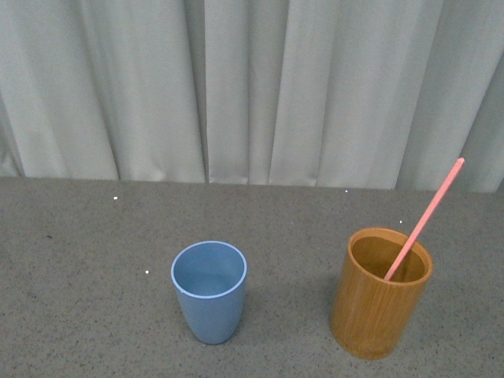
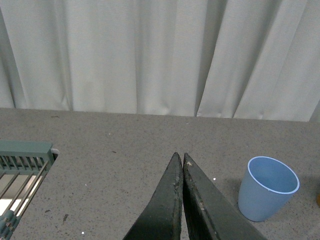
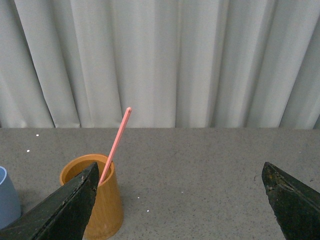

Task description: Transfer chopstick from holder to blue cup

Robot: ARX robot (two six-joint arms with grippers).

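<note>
Pink chopstick (image 1: 424, 219) leans in bamboo holder (image 1: 378, 315), lower right; blue cup (image 1: 209, 303) lower centre; left gripper (image 2: 181, 156) closed, right gripper (image 3: 180, 167) spread wide.

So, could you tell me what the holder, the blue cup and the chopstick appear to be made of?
The holder looks like bamboo or a bamboo-print finish: orange-brown with vertical grain streaks. The blue cup looks like plastic: smooth, uniform light blue, matte. The chopstick is plain pink-red and smooth, probably plastic or painted wood.
</note>
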